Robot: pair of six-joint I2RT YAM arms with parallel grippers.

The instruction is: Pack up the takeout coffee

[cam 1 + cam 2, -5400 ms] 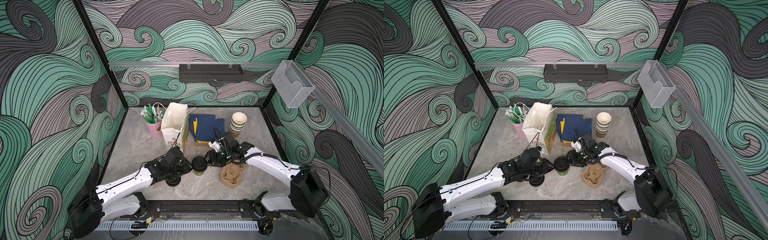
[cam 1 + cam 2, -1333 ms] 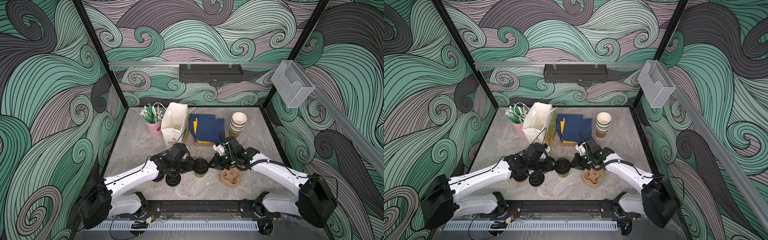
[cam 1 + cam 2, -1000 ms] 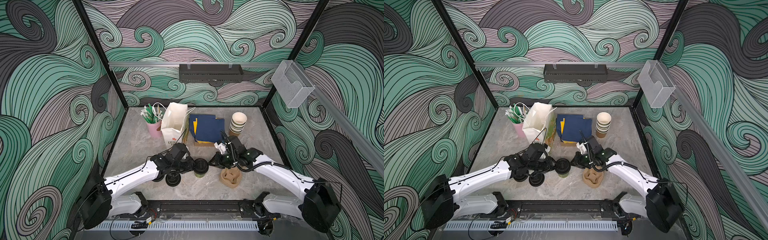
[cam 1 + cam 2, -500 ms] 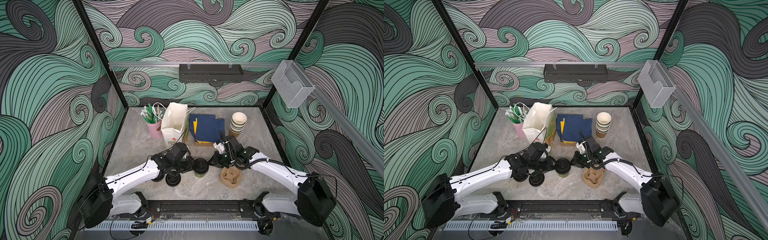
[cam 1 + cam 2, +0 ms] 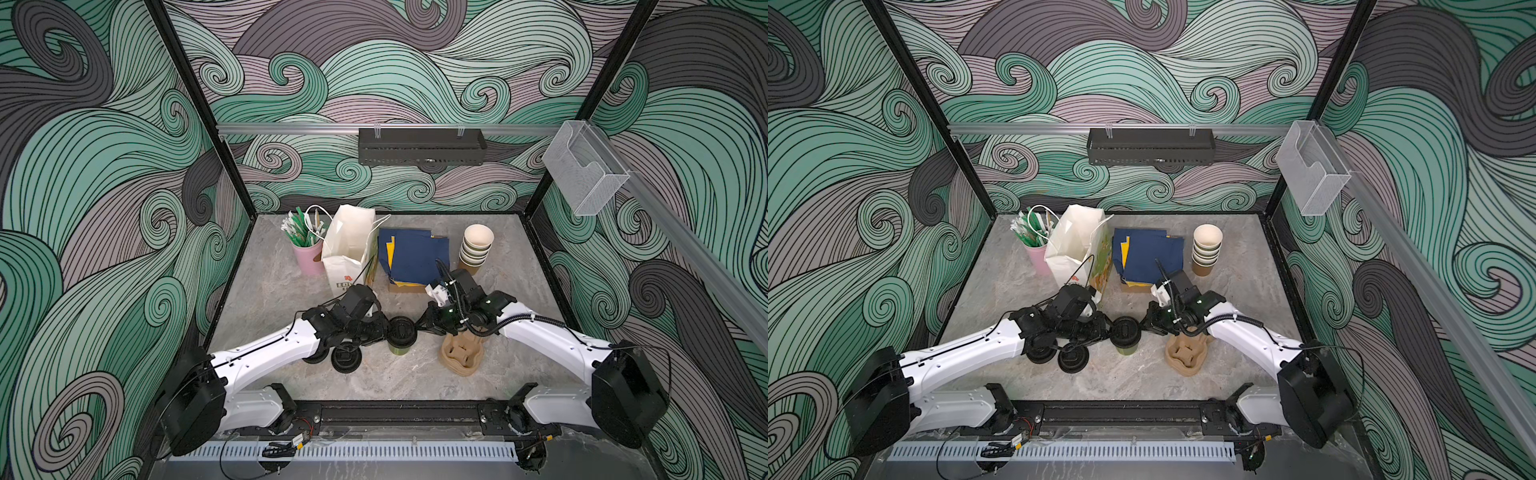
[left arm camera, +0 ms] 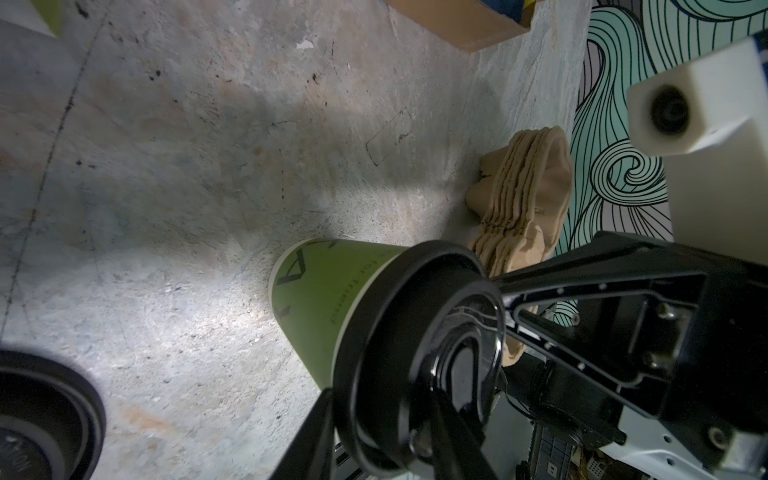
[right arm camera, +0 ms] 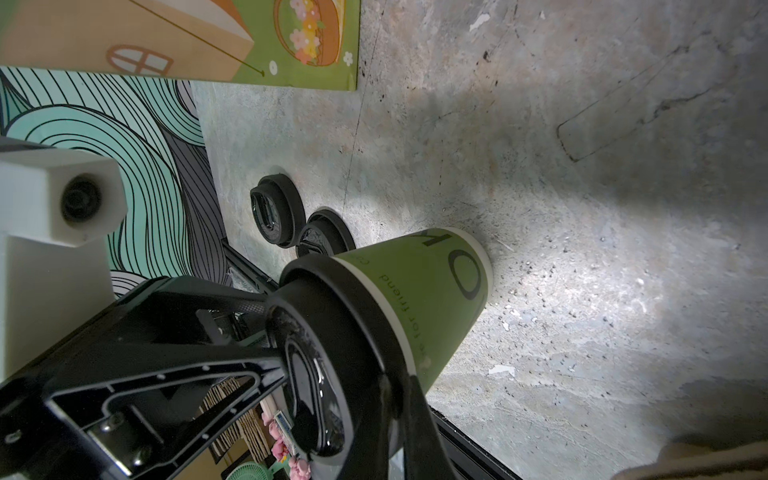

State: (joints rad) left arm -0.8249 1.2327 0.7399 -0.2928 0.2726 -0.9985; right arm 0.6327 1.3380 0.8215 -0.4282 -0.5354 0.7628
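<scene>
The capped cup (image 5: pixel 400 338) stands upright mid-scene on the desk (image 5: pixel 270 291). The left pincer (image 5: pixel 384 330), half-closed, clasps the rim of its lid (image 6: pixel 374 332); the right pincer (image 5: pixel 419 328), shut, touches it. Probably light, crushable paper: hold gently below the lid.

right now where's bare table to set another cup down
Bare: left side between pink cup and left arm; back right beside the cup stack; front strip between loose lids and carrier stack. Crowded around the lidded cup.
</scene>
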